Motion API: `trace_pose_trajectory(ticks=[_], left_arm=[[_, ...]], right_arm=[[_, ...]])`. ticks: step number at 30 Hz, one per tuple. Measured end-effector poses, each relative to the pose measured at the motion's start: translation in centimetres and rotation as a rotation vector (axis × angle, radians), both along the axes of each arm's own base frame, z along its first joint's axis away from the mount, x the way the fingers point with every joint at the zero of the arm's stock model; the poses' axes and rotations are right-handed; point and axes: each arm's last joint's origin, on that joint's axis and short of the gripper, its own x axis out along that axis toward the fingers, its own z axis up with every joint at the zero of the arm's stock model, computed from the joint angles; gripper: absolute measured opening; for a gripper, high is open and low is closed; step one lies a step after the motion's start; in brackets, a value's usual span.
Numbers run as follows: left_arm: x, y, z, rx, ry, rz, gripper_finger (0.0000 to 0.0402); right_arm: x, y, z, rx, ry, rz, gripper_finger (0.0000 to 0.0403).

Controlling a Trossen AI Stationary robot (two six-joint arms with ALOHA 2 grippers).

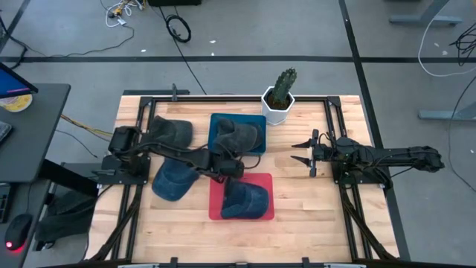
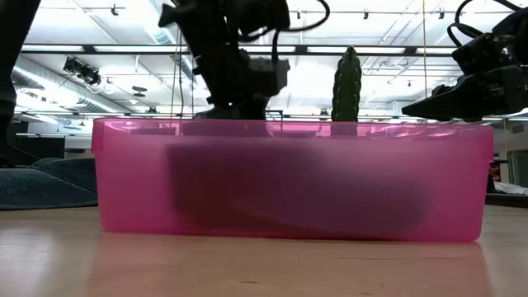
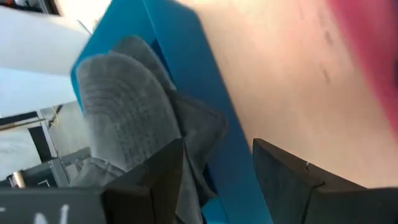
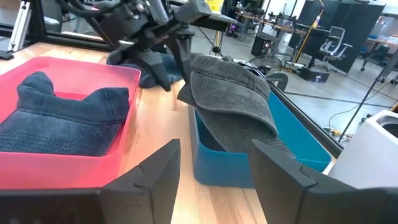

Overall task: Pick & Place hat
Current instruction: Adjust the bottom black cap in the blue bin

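Wooden table [image 1: 312, 201]; landmark is the blue bin [image 1: 256, 123], grey hat [image 1: 236, 136] inside it. Pink bin [image 1: 216, 201] just beside it holds a denim hat [image 1: 245, 199]. Left gripper [image 1: 236, 169] between the bins, fingers apart, empty. Right gripper [image 1: 301, 150] well apart, jaws apart, empty.

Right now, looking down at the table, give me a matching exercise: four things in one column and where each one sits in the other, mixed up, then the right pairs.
Things:
1. grey washed-cotton cap
2. dark blue denim cap
3. green cactus
4. second blue denim cap

Places:
A. in the white pot at the table's far edge
B. in the pink plastic bin
C. on the bare wooden table, left of the bins
D. in the blue plastic bin

Pairs: 1-D, 2-B, 3-A, 4-C
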Motion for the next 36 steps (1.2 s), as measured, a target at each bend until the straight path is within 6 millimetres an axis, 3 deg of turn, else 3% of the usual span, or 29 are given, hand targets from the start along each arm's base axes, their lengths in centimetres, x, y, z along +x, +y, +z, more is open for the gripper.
trace_pose_trajectory(ticks=[12, 15, 21, 30, 36], left_arm=[[0.3, 1.8, 0.0, 0.002, -0.012, 0.038, 0.0187], [0.3, 1.8, 0.1, 0.003, -0.015, 0.039, 0.0147], [0.3, 1.8, 0.1, 0.004, -0.012, 0.035, 0.0016], [0.3, 2.2, 0.2, 0.097, 0.002, 0.044, 0.0006], [0.4, 3.7, 0.2, 0.073, -0.014, 0.101, 0.0005]], right_arm=[[0.0, 0.0, 0.0, 0.0, 0.0, 0.0, 0.0193], [0.0, 0.0, 0.0, 0.0, 0.0, 0.0, 0.0193], [0.0, 0.0, 0.0, 0.0, 0.0, 0.0, 0.0193], [0.0, 0.0, 0.0, 0.0, 0.0, 0.0, 0.0193], [0.0, 0.0, 0.0, 0.0, 0.0, 0.0, 0.0193]])
